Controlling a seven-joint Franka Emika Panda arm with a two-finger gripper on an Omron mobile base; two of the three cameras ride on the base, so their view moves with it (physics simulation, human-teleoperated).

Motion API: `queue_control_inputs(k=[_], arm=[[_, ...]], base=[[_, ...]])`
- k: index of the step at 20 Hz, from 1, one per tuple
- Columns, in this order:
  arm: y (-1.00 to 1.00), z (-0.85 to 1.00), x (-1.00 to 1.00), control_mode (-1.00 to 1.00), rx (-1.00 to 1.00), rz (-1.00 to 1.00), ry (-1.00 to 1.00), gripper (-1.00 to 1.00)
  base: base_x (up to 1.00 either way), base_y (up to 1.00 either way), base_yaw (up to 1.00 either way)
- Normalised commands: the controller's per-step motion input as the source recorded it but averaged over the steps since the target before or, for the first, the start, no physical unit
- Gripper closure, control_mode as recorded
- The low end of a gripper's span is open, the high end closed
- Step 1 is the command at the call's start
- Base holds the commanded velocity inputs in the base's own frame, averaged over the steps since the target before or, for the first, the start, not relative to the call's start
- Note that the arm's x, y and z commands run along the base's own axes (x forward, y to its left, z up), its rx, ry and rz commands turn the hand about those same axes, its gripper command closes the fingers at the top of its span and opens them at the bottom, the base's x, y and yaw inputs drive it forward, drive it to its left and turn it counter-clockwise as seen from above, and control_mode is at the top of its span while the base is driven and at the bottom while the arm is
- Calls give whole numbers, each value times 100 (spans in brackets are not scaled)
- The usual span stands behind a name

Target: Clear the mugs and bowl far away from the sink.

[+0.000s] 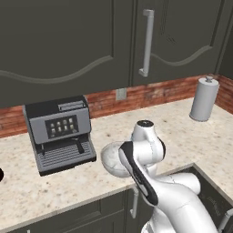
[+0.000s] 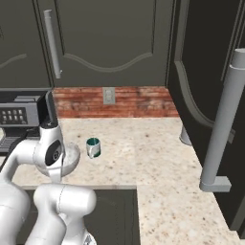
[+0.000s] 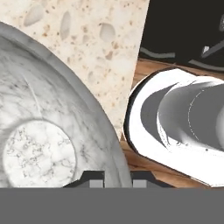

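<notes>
Gripper (image 3: 114, 183) jaws pinch the bowl (image 3: 48, 131) rim, at the counter (image 2: 143, 153) edge beside the sink (image 2: 115, 215). Step, judged: bowl pickup. Next: lift clear, carry away; mug (image 2: 93, 148) waits nearby.

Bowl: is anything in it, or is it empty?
Empty. The hand view looks into the bowl and shows only its bare marbled inside and flat base. It sits on the counter.

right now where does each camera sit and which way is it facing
Left base view: behind the arm's left, facing forward-down at counter, coffee machine, paper towel roll; arm lower right.
Right base view: behind its right, facing counter, teal-lined mug, bowl; arm lower left.
Hand view: looks down along the gripper into the bowl.
Shared: bowl, counter.
</notes>
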Motion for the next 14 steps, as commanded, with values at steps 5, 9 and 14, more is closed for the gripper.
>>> queue_control_inputs(k=[5, 9, 14], arm=[[7, -68, 36, -100, 0, 2, 0, 100], [6, -58, 39, -100, 0, 1, 0, 100], [9, -21, 30, -100, 0, 0, 0, -100]], base=[[0, 0, 0], [0, 0, 0], [0, 0, 0]])
